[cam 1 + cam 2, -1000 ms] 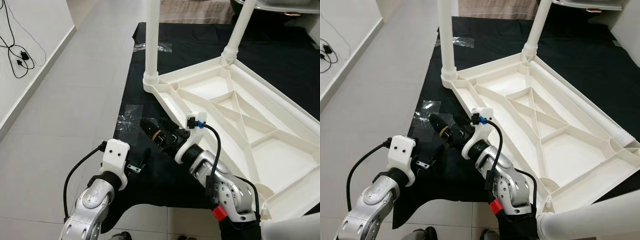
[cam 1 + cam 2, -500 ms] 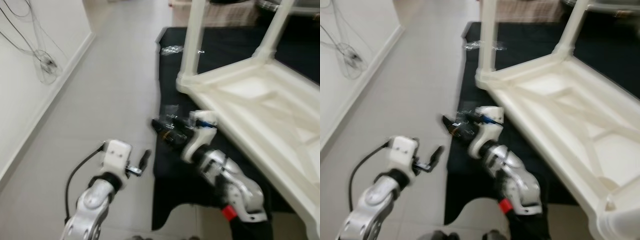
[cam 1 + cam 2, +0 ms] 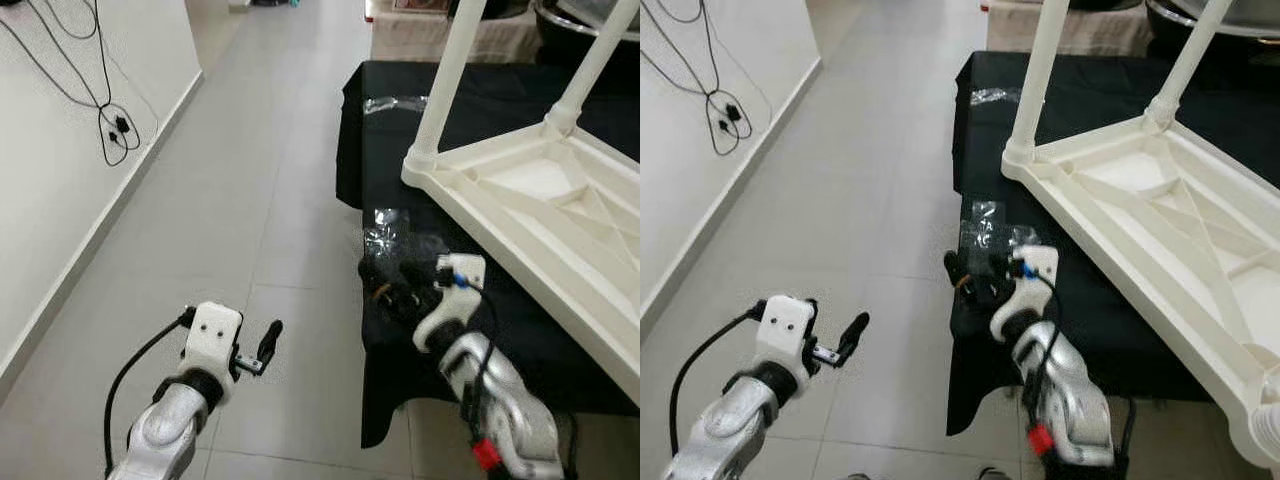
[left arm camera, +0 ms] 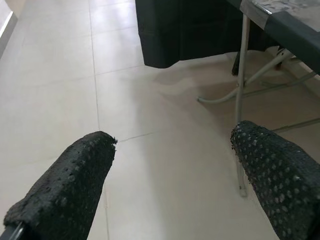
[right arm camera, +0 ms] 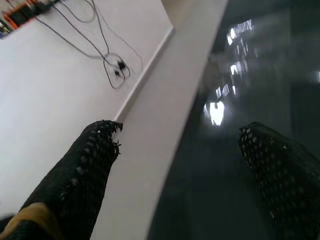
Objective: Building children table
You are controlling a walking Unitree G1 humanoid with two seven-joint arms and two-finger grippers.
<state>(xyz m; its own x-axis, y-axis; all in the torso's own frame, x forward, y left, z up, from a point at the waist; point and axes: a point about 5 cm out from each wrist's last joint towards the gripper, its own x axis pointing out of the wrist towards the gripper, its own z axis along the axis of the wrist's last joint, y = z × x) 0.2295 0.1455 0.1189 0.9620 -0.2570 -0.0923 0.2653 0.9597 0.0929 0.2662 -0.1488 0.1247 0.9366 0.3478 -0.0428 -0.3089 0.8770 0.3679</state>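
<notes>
The white plastic children's table [image 3: 1160, 215] lies upside down on a black cloth [image 3: 1080, 320], with two legs standing up, one at the near corner [image 3: 1038, 80] and one farther back [image 3: 1185, 60]. My right gripper [image 3: 970, 275] hovers open over the cloth's near left edge, apart from the table's rim. In the right wrist view its fingers [image 5: 90, 165] spread wide with nothing between them. My left gripper [image 3: 852, 332] is open over the floor tiles, left of the cloth. The left wrist view shows the left gripper [image 4: 172, 137] empty above the tiles.
Clear tape is stuck on the cloth just beyond my right gripper, and more tape farther back. Black cables [image 3: 115, 125] hang on the white wall at left. Metal folding legs [image 4: 242, 90] stand under the cloth. Grey tiled floor [image 3: 250, 180] stretches between wall and cloth.
The whole view has swung left and pulled back, so the table now sits farther right. My left gripper is now over floor tiles instead of the cloth's edge. Both stay open.
</notes>
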